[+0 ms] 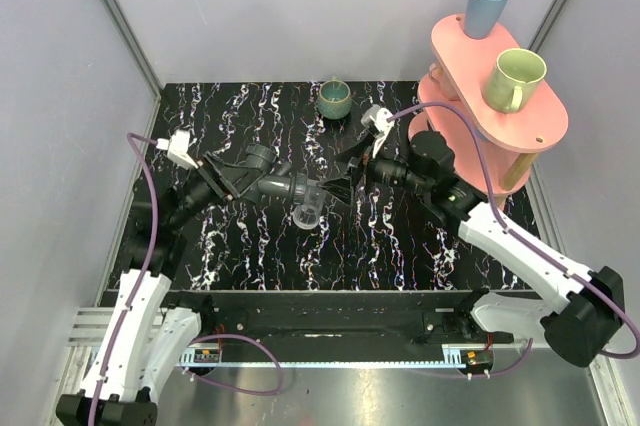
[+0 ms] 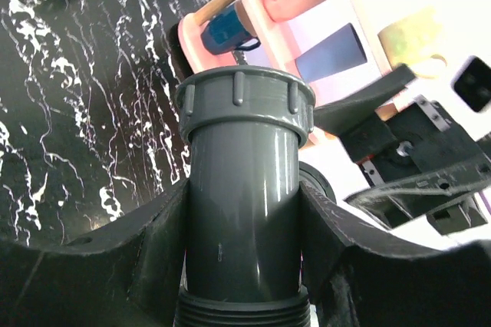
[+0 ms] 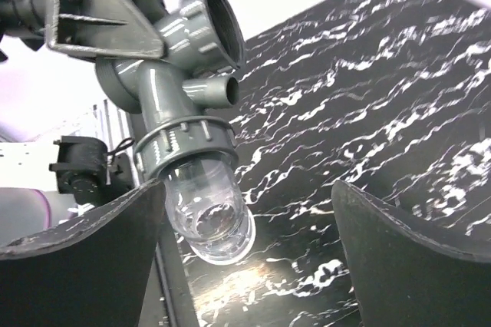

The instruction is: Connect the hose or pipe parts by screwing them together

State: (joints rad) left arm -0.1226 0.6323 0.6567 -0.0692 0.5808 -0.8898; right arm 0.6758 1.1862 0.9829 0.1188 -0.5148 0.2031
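Spread wide and empty, the right gripper point(image 3: 245, 189) is held just off the clear plastic threaded connector point(image 3: 207, 216), seated in the dark grey plastic elbow fitting point(image 3: 165, 97) clamped steady for screwing by the left gripper point(image 2: 244, 219).

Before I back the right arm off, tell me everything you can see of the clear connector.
The clear connector is a small see-through plastic piece, rounded, with a stepped ring at its free end. Its top sits inside the ribbed collar of the dark grey fitting, so it hangs down, slightly tilted, apparently above the marbled table. Only the collar seems to touch it; thread depth is hidden. The right claw stands open around it, not gripping.
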